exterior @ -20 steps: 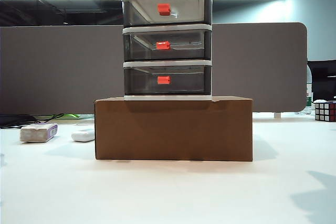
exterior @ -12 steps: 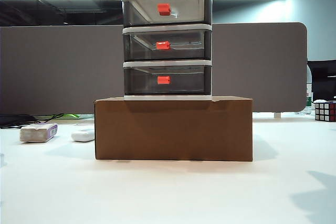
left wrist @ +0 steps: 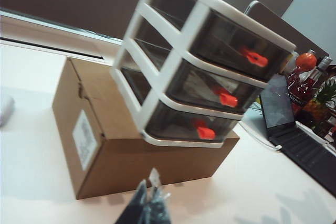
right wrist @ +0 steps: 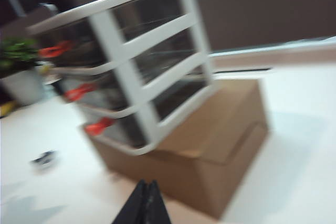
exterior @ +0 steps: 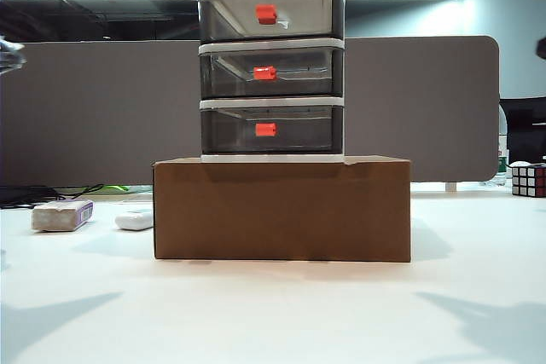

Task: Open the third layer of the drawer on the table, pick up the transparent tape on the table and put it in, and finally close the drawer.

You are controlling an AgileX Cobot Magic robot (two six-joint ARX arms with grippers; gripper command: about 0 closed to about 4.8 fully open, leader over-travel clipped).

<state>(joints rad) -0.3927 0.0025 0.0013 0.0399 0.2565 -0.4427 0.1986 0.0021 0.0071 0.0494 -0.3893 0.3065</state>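
Observation:
The drawer (exterior: 271, 70), white-framed with three smoky-grey tiers, stands on a brown cardboard box (exterior: 281, 209) on the white table (exterior: 273, 313). The third layer (exterior: 307, 132) is the lowest tier, pushed in, with a red-orange handle (exterior: 266, 130). It also shows in the wrist views, third layer (left wrist: 178, 123) and third layer (right wrist: 122, 125). My left gripper (left wrist: 150, 186) is shut and empty, in front of the box and well short of it. My right gripper (right wrist: 147, 184) is shut and empty too, off the box's other corner. I cannot pick out the transparent tape.
A whitish block with a purple end (exterior: 62, 215) and a small white object (exterior: 135, 220) lie left of the box. A Rubik's cube (exterior: 528, 181) sits far right. A laptop (left wrist: 299, 135) and bottles (left wrist: 307, 77) stand beyond the drawer. A grey partition (exterior: 94, 108) runs behind.
Both arms have come up: a gripper tip now shows at each side edge of the exterior view, and their shadows on the table have grown. The drawer has not moved.

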